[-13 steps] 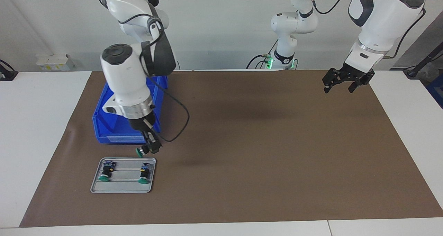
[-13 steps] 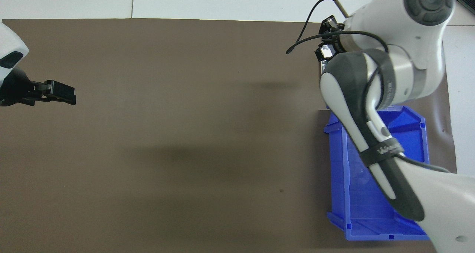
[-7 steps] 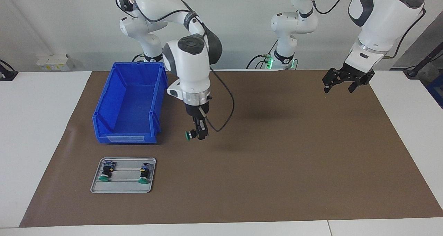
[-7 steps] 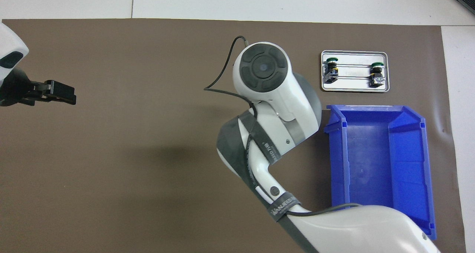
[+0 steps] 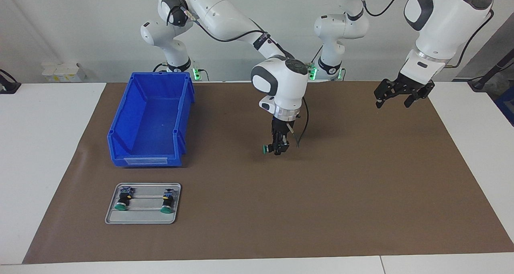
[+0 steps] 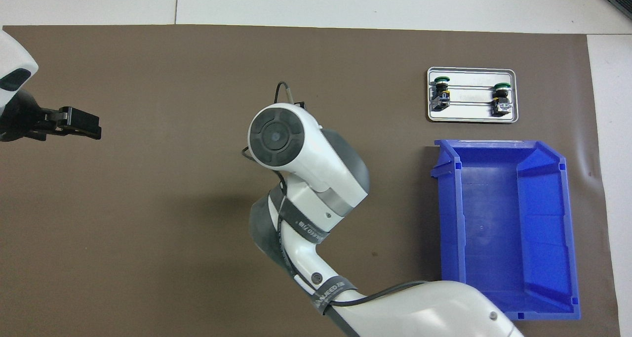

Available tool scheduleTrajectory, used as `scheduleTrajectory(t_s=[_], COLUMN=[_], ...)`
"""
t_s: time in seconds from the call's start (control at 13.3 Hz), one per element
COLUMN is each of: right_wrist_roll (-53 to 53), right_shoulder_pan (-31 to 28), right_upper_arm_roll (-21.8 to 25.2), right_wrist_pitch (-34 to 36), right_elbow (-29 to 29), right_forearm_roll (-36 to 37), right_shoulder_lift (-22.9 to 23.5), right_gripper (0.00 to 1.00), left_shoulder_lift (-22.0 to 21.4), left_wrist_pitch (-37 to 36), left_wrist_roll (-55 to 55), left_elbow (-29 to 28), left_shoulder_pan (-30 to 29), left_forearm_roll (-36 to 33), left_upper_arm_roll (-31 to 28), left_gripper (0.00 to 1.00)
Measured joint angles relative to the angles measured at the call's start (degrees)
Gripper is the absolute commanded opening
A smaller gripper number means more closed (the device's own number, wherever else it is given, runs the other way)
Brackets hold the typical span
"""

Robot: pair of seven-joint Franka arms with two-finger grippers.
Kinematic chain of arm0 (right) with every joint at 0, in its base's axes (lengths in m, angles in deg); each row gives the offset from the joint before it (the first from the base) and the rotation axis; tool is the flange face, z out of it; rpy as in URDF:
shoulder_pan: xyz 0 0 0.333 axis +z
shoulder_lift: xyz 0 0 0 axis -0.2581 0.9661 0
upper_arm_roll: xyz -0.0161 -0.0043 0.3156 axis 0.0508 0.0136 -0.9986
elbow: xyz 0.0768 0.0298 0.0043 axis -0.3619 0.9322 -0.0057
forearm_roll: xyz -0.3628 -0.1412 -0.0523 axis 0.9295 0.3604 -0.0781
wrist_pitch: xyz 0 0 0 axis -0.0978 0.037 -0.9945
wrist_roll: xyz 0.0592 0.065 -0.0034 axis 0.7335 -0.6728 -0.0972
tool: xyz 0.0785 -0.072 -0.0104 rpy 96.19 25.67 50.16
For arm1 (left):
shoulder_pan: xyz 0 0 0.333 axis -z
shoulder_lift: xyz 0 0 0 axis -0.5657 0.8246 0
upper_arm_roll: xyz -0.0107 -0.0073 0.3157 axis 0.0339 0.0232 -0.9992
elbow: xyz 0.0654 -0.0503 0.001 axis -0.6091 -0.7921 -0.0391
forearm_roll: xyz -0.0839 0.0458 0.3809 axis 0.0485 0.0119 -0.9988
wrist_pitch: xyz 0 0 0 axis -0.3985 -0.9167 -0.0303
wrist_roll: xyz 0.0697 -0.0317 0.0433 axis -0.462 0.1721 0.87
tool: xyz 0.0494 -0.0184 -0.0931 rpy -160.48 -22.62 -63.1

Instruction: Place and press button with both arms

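Observation:
My right gripper (image 5: pixel 277 149) hangs over the middle of the brown mat, shut on a green-capped button (image 5: pixel 266 148). The button lies on its side in the fingers, its cap toward the right arm's end of the table, and is held just above the mat. In the overhead view the right arm's wrist (image 6: pixel 276 137) hides that gripper and the button. My left gripper (image 5: pixel 394 100) waits open and empty in the air over the mat at the left arm's end; it also shows in the overhead view (image 6: pixel 74 124).
A grey tray (image 5: pixel 142 218) at the right arm's end holds two identical buttons (image 5: pixel 121 203) (image 5: pixel 166 206); it also shows from overhead (image 6: pixel 471 118). An empty blue bin (image 5: pixel 144 160) (image 6: pixel 447 218) stands nearer to the robots than the tray.
My right gripper has carried the button from above the tray, past the blue bin, to over the middle of the mat. The left arm has not moved.

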Motion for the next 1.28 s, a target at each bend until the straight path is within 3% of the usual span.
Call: scheduleTrajectory(t_s=[0.68, 0.9, 0.98, 1.05, 1.2, 1.28], right_wrist_roll=[3.55, 5.79, 6.14, 6.33, 6.36, 6.34], right_shoulder_pan=[0.46, 0.40, 0.43, 0.48, 0.49, 0.51], right_upper_arm_roll=[0.04, 0.05, 0.04, 0.04, 0.04, 0.04], right_wrist_pitch=[-9.65, -11.85, -12.77, -13.38, -14.21, -14.36], right_elbow=[6.34, 7.15, 7.62, 8.09, 8.68, 8.80], right_forearm_roll=[-0.01, -0.01, -0.01, -0.01, -0.01, -0.01], right_shoulder_lift=[0.49, 0.48, 0.49, 0.49, 0.49, 0.48], right_gripper=[0.00, 0.15, 0.23, 0.41, 1.00, 1.00], left_shoulder_lift=[0.00, 0.00, 0.00, -0.01, -0.01, -0.01], left_wrist_pitch=[0.09, 0.13, 0.22, 0.38, 0.94, 1.38], left_wrist_roll=[0.02, 0.02, 0.02, 0.00, -0.01, -0.01], left_elbow=[-0.01, -0.01, -0.01, -0.01, -0.01, -0.01], left_shoulder_pan=[0.16, 0.25, 0.30, 0.59, 1.97, 2.78], left_forearm_roll=[0.05, 0.08, 0.11, 0.14, 0.14, 0.14], left_upper_arm_roll=[0.32, 0.95, 1.11, 1.26, 1.35, 1.42], left_gripper=[1.00, 1.00, 1.00, 1.00, 1.00, 1.00])
